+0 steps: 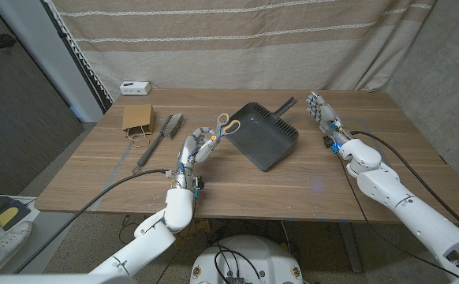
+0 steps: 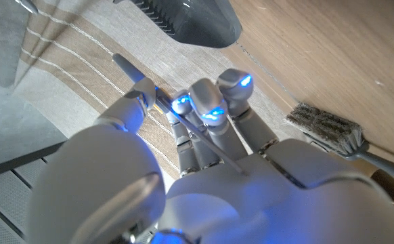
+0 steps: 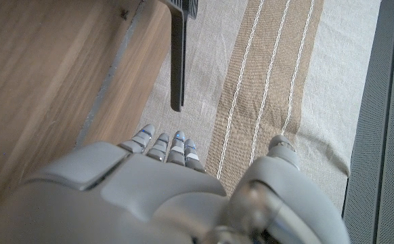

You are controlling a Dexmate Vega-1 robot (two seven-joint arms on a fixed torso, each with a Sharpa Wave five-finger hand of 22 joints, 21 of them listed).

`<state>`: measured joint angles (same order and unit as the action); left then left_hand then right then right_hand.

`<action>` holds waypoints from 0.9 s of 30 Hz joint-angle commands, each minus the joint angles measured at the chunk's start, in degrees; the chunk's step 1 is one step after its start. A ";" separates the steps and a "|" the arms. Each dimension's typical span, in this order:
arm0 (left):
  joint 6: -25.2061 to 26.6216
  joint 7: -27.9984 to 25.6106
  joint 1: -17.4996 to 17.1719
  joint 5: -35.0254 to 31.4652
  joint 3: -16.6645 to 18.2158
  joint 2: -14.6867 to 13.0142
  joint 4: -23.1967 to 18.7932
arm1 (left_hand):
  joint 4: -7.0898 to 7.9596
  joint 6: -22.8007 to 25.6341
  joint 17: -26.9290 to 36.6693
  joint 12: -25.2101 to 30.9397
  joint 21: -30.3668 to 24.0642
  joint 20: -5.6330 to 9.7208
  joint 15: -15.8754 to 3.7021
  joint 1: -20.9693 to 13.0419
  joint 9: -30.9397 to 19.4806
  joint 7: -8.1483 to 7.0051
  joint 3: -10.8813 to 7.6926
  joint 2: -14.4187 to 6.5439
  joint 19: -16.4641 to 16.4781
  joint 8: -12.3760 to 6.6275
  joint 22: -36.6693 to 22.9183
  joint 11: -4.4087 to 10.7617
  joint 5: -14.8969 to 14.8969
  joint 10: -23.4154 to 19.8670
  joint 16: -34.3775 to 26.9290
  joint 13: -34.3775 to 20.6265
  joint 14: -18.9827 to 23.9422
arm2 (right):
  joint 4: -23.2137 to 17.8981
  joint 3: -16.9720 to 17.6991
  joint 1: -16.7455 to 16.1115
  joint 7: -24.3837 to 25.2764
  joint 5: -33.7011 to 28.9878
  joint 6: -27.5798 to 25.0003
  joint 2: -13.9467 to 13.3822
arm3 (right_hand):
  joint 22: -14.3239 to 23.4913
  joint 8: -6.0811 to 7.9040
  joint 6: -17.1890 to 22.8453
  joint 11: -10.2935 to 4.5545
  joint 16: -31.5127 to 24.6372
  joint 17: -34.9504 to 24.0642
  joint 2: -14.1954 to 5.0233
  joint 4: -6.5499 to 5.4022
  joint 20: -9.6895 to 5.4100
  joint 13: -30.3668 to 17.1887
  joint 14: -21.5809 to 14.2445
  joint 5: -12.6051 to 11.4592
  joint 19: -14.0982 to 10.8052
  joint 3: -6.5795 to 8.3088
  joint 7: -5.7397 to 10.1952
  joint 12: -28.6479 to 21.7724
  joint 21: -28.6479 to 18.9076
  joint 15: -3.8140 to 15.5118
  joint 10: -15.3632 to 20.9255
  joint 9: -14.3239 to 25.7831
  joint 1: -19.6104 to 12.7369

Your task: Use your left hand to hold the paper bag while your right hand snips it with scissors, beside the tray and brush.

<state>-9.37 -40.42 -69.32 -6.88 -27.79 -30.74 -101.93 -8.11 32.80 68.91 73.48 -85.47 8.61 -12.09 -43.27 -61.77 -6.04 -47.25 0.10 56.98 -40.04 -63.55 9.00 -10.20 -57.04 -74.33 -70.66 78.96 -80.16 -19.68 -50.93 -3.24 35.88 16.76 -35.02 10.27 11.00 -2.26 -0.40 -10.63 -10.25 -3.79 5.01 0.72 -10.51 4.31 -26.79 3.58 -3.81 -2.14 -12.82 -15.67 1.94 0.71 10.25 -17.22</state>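
Observation:
My left hand [image 1: 196, 150] is raised over the table's middle and grips the orange-handled scissors [image 1: 226, 125], whose handles stick out past its fingers toward the tray. A grey part of the scissors [image 2: 133, 73] pokes out between thumb and fingers [image 2: 209, 108]. The brown paper bag [image 1: 138, 118] lies at the far left of the table with nothing touching it. Beside it lies the brush [image 1: 163, 132] [image 2: 325, 125]. The dark tray [image 1: 266, 136] [image 2: 193, 20] sits in the middle. My right hand [image 1: 325, 117] [image 3: 163, 169] is open near the far right, holding nothing.
A small white box [image 1: 136, 87] stands at the back left edge. The tray's handle [image 3: 179, 54] reaches toward the striped curtain [image 1: 237, 39] behind the table. Bare wood [image 1: 292, 185] lies between the two arms at the front.

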 commanded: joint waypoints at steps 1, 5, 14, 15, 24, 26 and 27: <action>0.88 2.67 -1.96 6.81 3.63 1.77 -3.20 | 9.51 2.79 0.23 16.37 -0.50 3.80 -0.04 8.84 -0.32 -1.88 -10.10 -9.84 0.31 -1.34 -0.45 2.70 -0.35 -3.00 0.24 -0.31 0.50 | -0.77 0.36 -0.54 0.32 0.14 0.82 0.14 | 0.07 0.10 -0.17 -0.18 -0.09 -0.16 -0.40 0.29 0.10 -0.32 0.38 0.05 -0.40 0.01 0.11 0.20 0.23 0.71 0.06 0.26 -0.27; 2.36 4.77 -2.49 10.42 4.95 1.68 -5.35 | 9.51 3.02 0.40 16.39 -0.23 3.79 -0.05 8.92 -0.20 -1.75 -9.97 -9.87 0.09 -1.49 -0.04 2.69 -0.28 -3.31 0.14 -0.32 0.74 | -1.32 0.47 -0.67 0.75 0.26 0.54 0.20 | 0.07 0.11 -0.14 -0.15 -0.09 -0.15 -0.44 0.31 0.13 -0.32 0.37 0.07 -0.42 0.01 0.07 0.20 0.29 0.68 0.07 0.26 -0.31; 5.11 6.70 -1.95 12.47 6.20 0.87 -7.85 | 9.18 3.49 0.59 16.33 -0.66 3.81 -0.03 8.91 1.15 -1.61 -10.07 -9.89 0.38 -1.15 -0.18 2.64 -0.27 -3.46 -0.05 -0.33 0.82 | -3.45 1.01 -0.92 2.30 0.34 -1.14 -0.45 | 0.08 0.11 -0.14 -0.20 -0.09 -0.15 -0.54 0.33 0.23 -0.32 0.34 0.11 -0.53 -0.01 0.08 0.22 0.41 0.68 0.03 0.26 -0.40; 5.46 6.83 -1.59 12.57 6.16 0.94 -7.77 | 9.36 3.49 0.69 16.32 -0.73 3.75 -0.02 9.02 1.34 -1.72 -10.23 -9.87 0.21 -1.08 -0.47 2.64 -0.30 -3.43 -0.16 -0.33 0.84 | -3.61 1.13 -0.92 2.31 0.58 -1.43 -0.54 | 0.08 0.11 -0.12 -0.21 -0.09 -0.15 -0.55 0.33 0.24 -0.32 0.33 0.12 -0.55 -0.01 0.06 0.21 0.42 0.60 0.05 0.26 -0.41; 7.21 7.09 1.67 13.19 5.36 2.45 -6.62 | 9.12 3.19 0.58 16.30 -0.79 3.77 -0.02 9.10 2.36 -2.45 -10.16 -9.78 0.07 -0.54 -0.25 2.64 -0.27 -3.31 -0.06 -0.33 0.73 | -2.85 2.10 -0.49 0.39 2.49 -1.99 -1.27 | 0.08 0.09 -0.17 -0.16 -0.05 -0.16 -0.69 0.33 0.50 -0.32 0.43 0.17 -0.57 -0.02 0.01 0.24 0.58 0.60 -0.01 0.25 -0.50; 5.92 8.10 2.51 14.19 5.37 2.59 -5.58 | 9.07 3.11 0.14 16.30 -0.81 3.79 -0.04 9.10 2.28 -2.46 -10.06 -9.80 0.13 -0.59 -0.16 2.64 -0.25 -3.29 0.39 -0.33 0.38 | -3.25 2.31 -0.77 0.66 2.31 -1.97 -1.63 | 0.08 0.09 -0.17 -0.13 -0.05 -0.16 -0.72 0.34 0.51 -0.32 0.43 0.18 -0.51 -0.01 0.01 0.23 0.63 0.59 0.00 0.25 -0.51; 4.62 8.86 3.11 14.33 5.28 2.41 -4.60 | 9.06 3.15 0.17 16.30 -0.83 3.79 -0.04 9.10 2.31 -2.51 -10.06 -9.80 0.13 -0.59 -0.17 2.65 -0.25 -3.29 0.35 -0.33 0.43 | -3.35 2.49 -0.93 0.64 2.67 -2.01 -1.58 | 0.09 0.09 -0.18 -0.17 -0.04 -0.16 -0.73 0.34 0.50 -0.32 0.44 0.18 -0.51 -0.01 0.05 0.24 0.64 0.59 -0.02 0.25 -0.52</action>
<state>-4.09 -33.92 -69.40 4.99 -22.52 -29.14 -108.46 -8.51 32.90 69.06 77.16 -86.04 8.61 -12.17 -42.98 -59.26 -5.92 -47.65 -0.19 56.99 -40.04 -63.55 8.79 -10.11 -57.25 -74.34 -70.70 79.04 -83.08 -18.24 -51.72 -1.94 37.22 15.39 -35.81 10.27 11.00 -2.26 -0.40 -10.63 -10.25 -4.10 5.01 1.03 -10.51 4.31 -26.78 3.27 -3.81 -2.14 -12.82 -15.23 1.94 0.71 10.25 -17.52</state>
